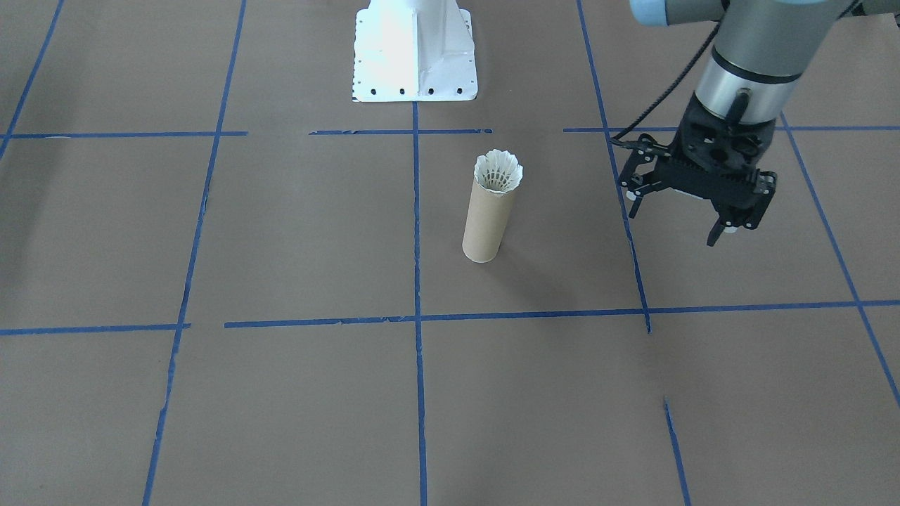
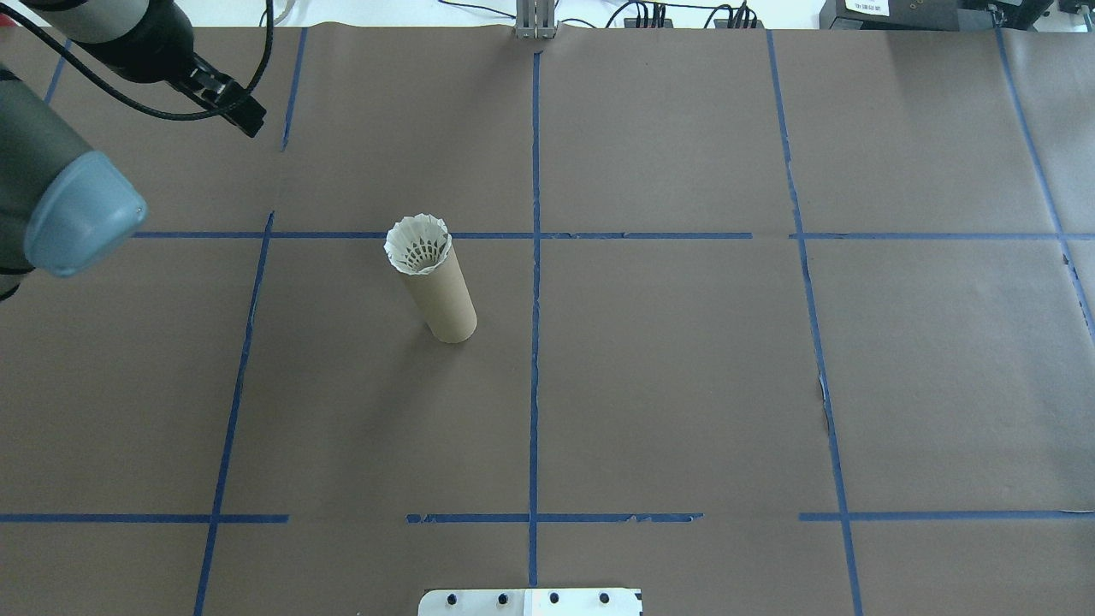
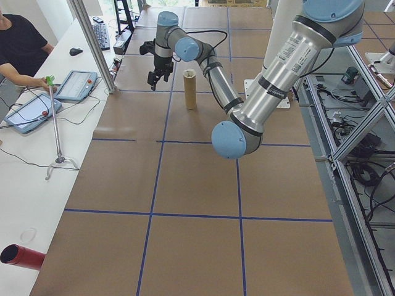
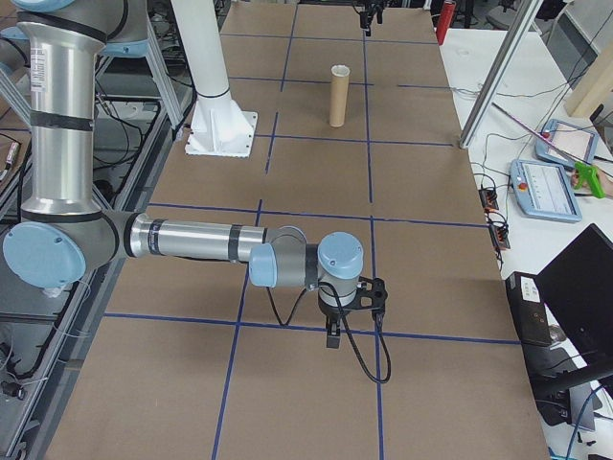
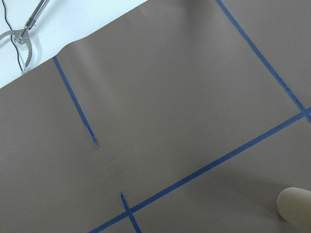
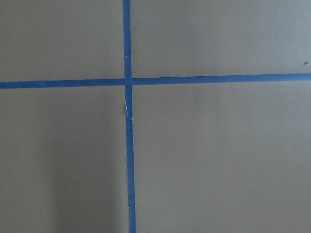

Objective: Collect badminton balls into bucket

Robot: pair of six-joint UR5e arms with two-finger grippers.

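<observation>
The bucket (image 1: 485,221) is a tan cardboard tube standing upright near the table's middle, also seen from overhead (image 2: 445,299). The white feather badminton ball (image 1: 498,172) sits in its mouth, skirt up and flaring just above the rim (image 2: 417,244). My left gripper (image 1: 675,225) hangs open and empty above the table, well off to the tube's side and not touching it. The left wrist view catches only the tube's edge (image 5: 296,208). My right gripper (image 4: 330,333) shows only in the exterior right view, far from the tube; I cannot tell its state.
The white robot base (image 1: 415,53) stands behind the tube. Blue tape lines (image 2: 535,342) grid the brown table cover. A person (image 3: 21,46) sits at a side table with tablets (image 3: 77,85) and a grabber tool (image 3: 55,120). A red cylinder (image 3: 21,256) lies there too.
</observation>
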